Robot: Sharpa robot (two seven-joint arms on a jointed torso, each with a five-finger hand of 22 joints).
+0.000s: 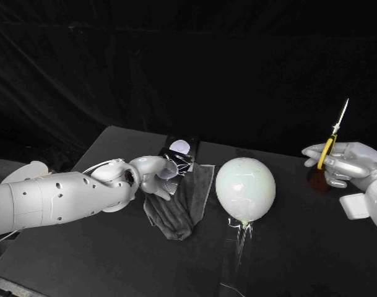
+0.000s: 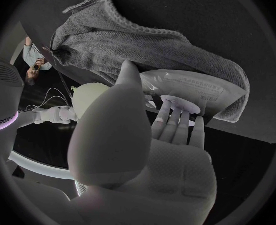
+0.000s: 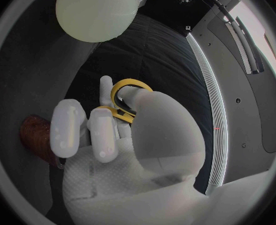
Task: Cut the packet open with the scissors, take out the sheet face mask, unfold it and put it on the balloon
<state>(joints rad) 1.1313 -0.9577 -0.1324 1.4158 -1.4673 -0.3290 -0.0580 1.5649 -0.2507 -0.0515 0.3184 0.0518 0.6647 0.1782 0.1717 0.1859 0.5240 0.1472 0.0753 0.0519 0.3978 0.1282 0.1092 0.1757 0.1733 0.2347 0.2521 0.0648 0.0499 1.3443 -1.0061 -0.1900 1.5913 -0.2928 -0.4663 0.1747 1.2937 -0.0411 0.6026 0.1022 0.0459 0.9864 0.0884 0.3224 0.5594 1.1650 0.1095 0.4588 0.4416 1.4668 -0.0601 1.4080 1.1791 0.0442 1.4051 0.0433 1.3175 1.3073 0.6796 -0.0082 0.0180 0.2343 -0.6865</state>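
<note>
Plainly, one packet lies on one grey cloth left of centre on the worktop, with one balloon just right of it. The left hand has its fingers stretched out, tips touching the packet and grasping nothing. At the right edge, the right hand is clenched round one pair of scissors, blades pointing up.
</note>
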